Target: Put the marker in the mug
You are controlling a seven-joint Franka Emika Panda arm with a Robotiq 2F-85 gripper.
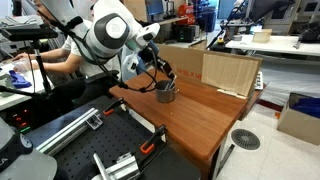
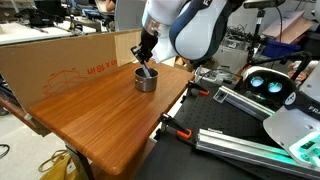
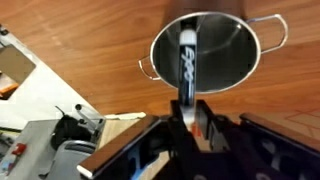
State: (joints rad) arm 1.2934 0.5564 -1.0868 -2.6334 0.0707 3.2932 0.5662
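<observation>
Robotics lab: wooden bench [image 2: 90, 105] beside aluminium-rail frame [image 2: 240, 145], cardboard boxes [image 1: 300, 120] on floor, desks [image 1: 275, 45] with monitors [image 1: 265, 12] behind.

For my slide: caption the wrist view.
The gripper holds the marker over the open mug on the wooden table.

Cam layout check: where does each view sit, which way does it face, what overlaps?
Exterior view: near the robot's base, facing across the wooden table to the cardboard box; arm enters from picture-left, gripper over the mug.
Exterior view: raised, off the table's corner, facing the cardboard box; arm enters upper right, gripper at the mug.
Wrist view: looks down into the mug; gripper holds the marker over it.
Shared: all three show mug and gripper; both exterior views show table and cardboard box.
</observation>
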